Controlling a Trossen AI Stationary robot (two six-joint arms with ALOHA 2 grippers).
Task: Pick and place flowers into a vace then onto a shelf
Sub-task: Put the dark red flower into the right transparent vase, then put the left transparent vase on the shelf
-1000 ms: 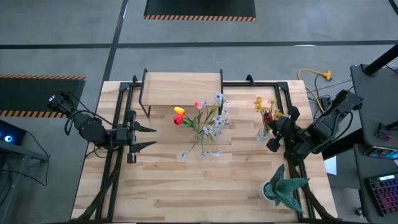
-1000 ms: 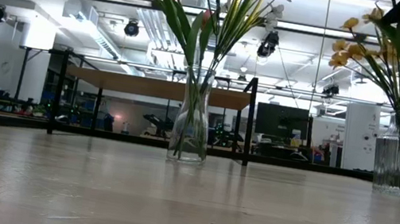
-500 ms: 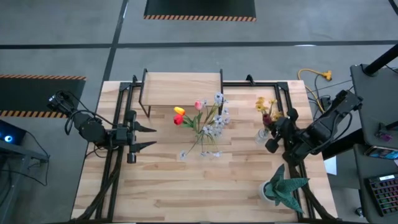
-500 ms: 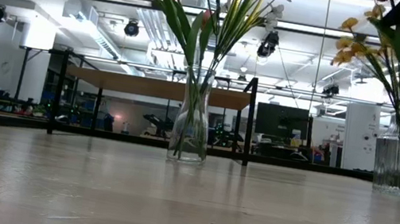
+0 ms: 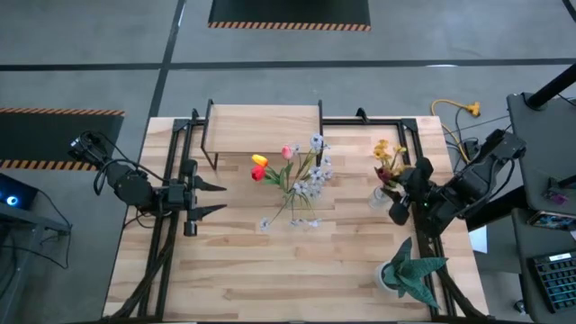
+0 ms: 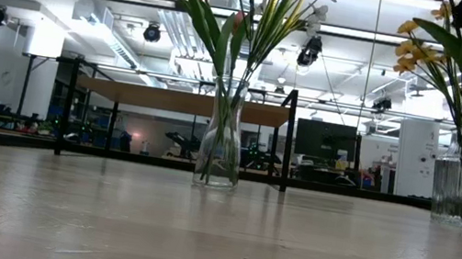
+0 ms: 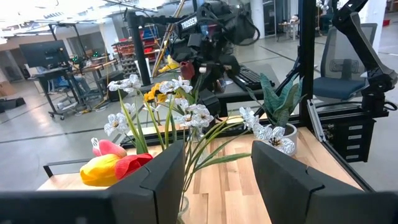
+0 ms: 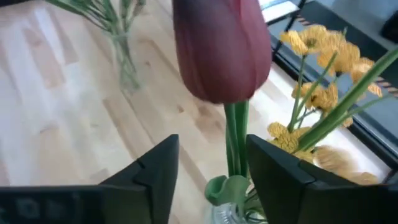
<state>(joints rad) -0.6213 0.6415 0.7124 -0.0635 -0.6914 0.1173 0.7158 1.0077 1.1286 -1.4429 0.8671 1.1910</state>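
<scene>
A ribbed glass vase (image 6: 460, 189) at the table's right holds a yellow-bloomed bunch (image 5: 382, 149) and a dark maroon tulip (image 8: 221, 50). My right gripper (image 8: 212, 148) hovers open above this vase, with the tulip's stem (image 8: 235, 134) in the gap between its fingers. A slim glass vase (image 6: 222, 137) at mid-table holds red, yellow and pink tulips and pale blossoms (image 5: 310, 175). The shelf (image 5: 264, 121) stands at the far edge. My left gripper (image 5: 220, 198) waits open at the left. My right gripper has its two fingers level on either side of the maroon tulip's stem (image 8: 236, 149), just under the bloom. The stem runs close to one finger (image 8: 273, 174); I cannot tell whether it touches. The tulip stands upright in the ribbed vase.
A green spiky potted plant (image 5: 409, 270) stands near the front right corner. Black frame rails (image 5: 171, 180) run along the table's left and right sides. Bare wood lies between the two vases and toward the near edge.
My right gripper has shifted a little toward the table's near edge. The yellow bunch in the ribbed vase has swung right and the maroon tulip slightly left, and both now stand more upright.
</scene>
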